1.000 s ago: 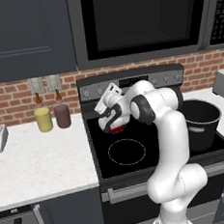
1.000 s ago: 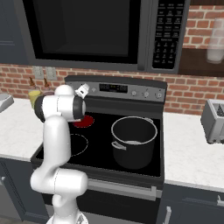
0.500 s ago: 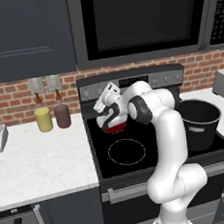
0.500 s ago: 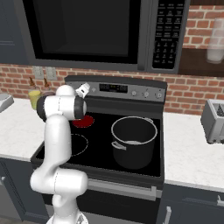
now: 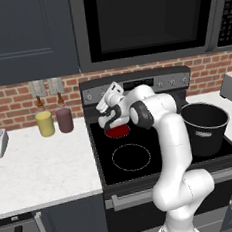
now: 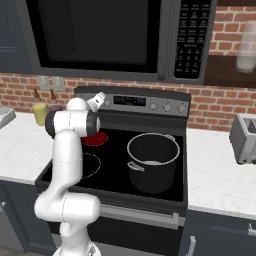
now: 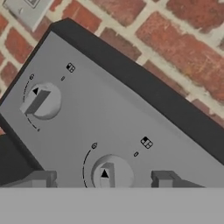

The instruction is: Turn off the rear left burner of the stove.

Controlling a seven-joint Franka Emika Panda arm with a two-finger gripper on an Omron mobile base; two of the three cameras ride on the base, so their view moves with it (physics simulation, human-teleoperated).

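The stove (image 5: 106,165) is a black glass-top range with a grey back panel (image 7: 109,118). Its rear left burner (image 5: 118,132) glows solid red, also seen as the burner (image 6: 95,139) in the right base view. My gripper (image 5: 103,109) hangs above that burner, pointing at the left end of the back panel. In the hand view my gripper (image 7: 103,179) is open, its fingertips (image 7: 41,178) standing on either side of a round knob (image 7: 111,174) without touching it. That knob's pointer stands straight up in this view. A second knob (image 7: 41,101) further along is turned aslant.
A large black pot (image 5: 204,127) sits on the right side of the cooktop. A white ring (image 5: 131,156) marks the front left zone. Two bottles (image 5: 45,123) stand on the white counter to the left, a toaster (image 6: 245,137) to the right, and a microwave (image 5: 149,19) hangs overhead.
My hand has edged closer to the back panel and the jaws have narrowed a little around the knob. The burner still glows red.
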